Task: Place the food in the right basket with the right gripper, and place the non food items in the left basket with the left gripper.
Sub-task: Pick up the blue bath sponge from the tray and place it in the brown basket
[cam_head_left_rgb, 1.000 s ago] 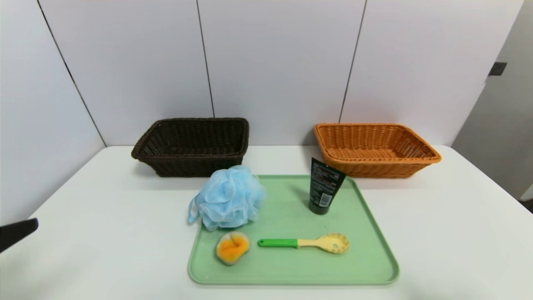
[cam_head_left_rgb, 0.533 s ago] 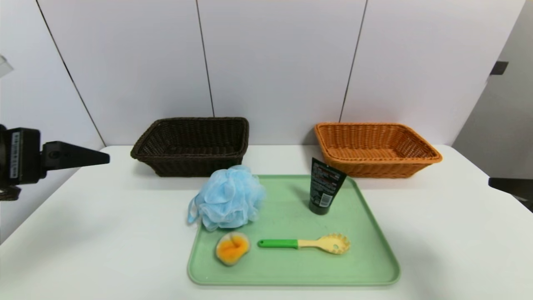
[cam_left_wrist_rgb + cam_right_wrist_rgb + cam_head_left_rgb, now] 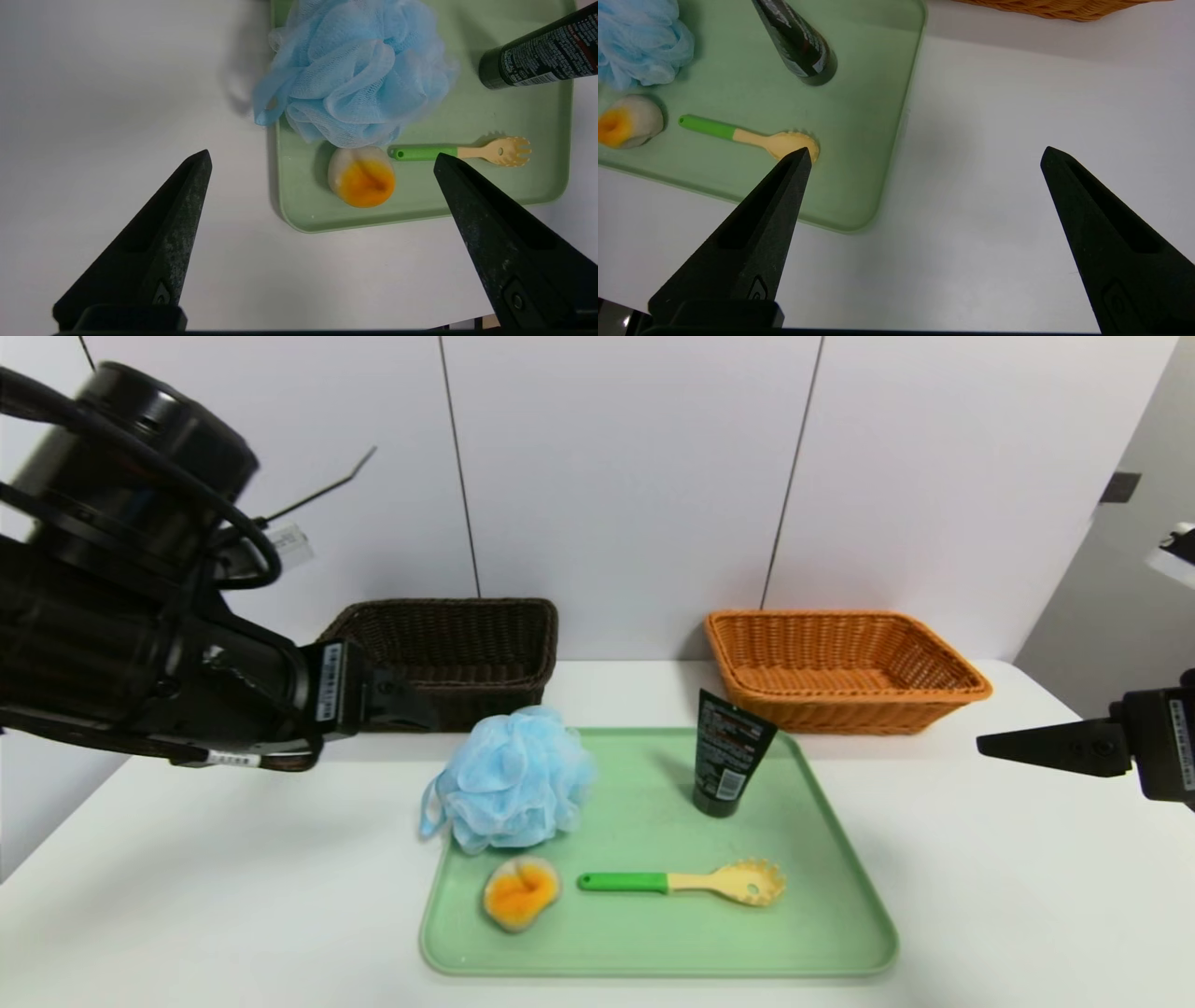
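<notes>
The green tray [image 3: 840, 933] is carrying a blue bath pouf [image 3: 513, 779], a black tube [image 3: 728, 751] standing upright, a pasta fork [image 3: 686, 881] and an orange-centred pastry [image 3: 521, 892]. Behind it, the dark basket [image 3: 448, 658] and orange basket [image 3: 840, 667] are sitting empty. I am holding my left fingers [image 3: 187, 196] wide above the surface beside the tray, and my right fingers [image 3: 794, 186] wide above the tray's right edge.

Green tray [image 3: 840, 933] holds blue bath pouf [image 3: 512, 779], upright black tube [image 3: 728, 754], orange-centred bun [image 3: 521, 891], green-handled pasta fork [image 3: 681, 881]; both baskets empty.
</notes>
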